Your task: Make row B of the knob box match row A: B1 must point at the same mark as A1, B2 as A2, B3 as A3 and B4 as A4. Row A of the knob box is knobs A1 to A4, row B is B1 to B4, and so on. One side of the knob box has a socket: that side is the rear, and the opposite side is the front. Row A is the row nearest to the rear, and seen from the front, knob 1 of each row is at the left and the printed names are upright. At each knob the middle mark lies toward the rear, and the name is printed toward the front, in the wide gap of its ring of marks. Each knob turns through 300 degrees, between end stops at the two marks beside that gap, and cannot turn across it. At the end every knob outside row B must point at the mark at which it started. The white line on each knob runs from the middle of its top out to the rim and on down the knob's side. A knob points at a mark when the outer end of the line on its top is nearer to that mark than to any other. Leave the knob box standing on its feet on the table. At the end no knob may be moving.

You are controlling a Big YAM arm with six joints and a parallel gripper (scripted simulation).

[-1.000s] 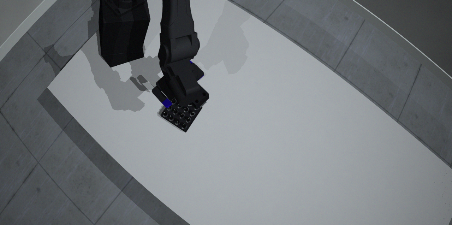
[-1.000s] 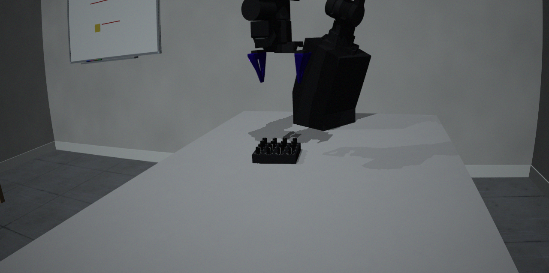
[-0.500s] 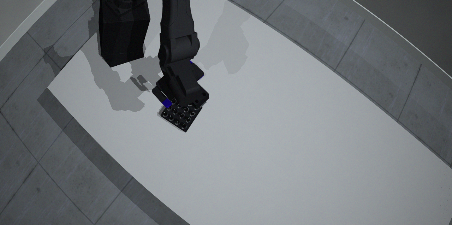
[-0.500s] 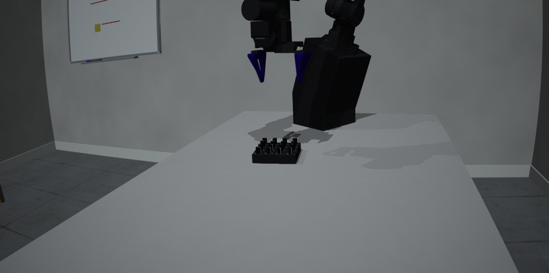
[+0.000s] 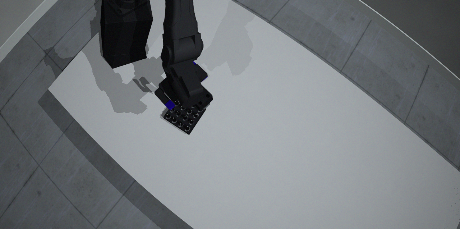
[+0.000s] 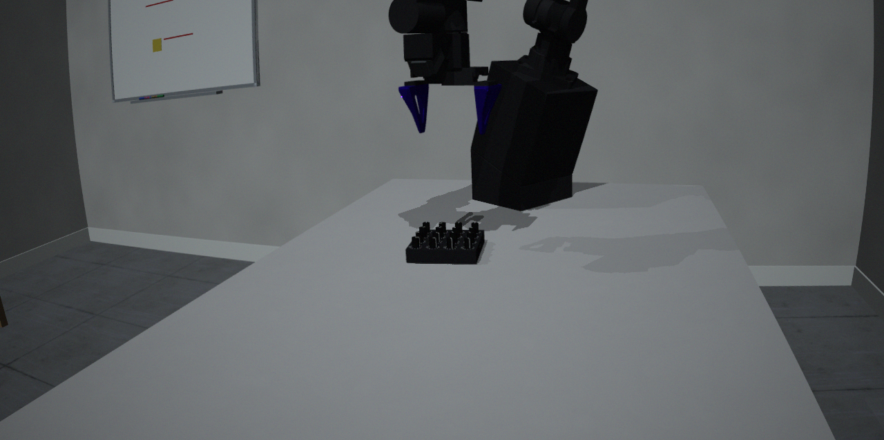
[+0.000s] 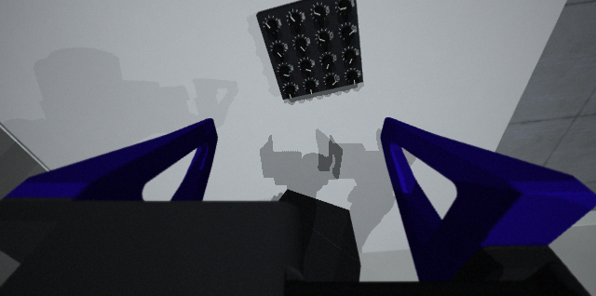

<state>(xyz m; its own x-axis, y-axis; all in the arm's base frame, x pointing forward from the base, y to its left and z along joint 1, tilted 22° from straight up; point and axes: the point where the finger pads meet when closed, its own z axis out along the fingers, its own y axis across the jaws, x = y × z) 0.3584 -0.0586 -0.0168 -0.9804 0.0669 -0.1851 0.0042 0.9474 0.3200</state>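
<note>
The black knob box (image 5: pixel 183 119) (image 6: pixel 442 246) (image 7: pixel 311 42) stands on its feet on the white table (image 5: pixel 273 131) (image 6: pixel 432 345) (image 7: pixel 140 21). It carries a grid of small black knobs with white lines. In the wrist view the lines point different ways; the printed names are too small to read. My gripper (image 6: pixel 449 119) (image 7: pixel 298 127) has blue fingers, wide open and empty. It hangs high above the box, over its side nearest the robot base. In the top view the wrist hides part of the box.
The robot's black base block (image 5: pixel 125 28) (image 6: pixel 531 134) stands on the table behind the box. A whiteboard (image 6: pixel 182 19) hangs on the wall at the left. The table edge and the grey tiled floor (image 7: pixel 559 82) show at the right of the wrist view.
</note>
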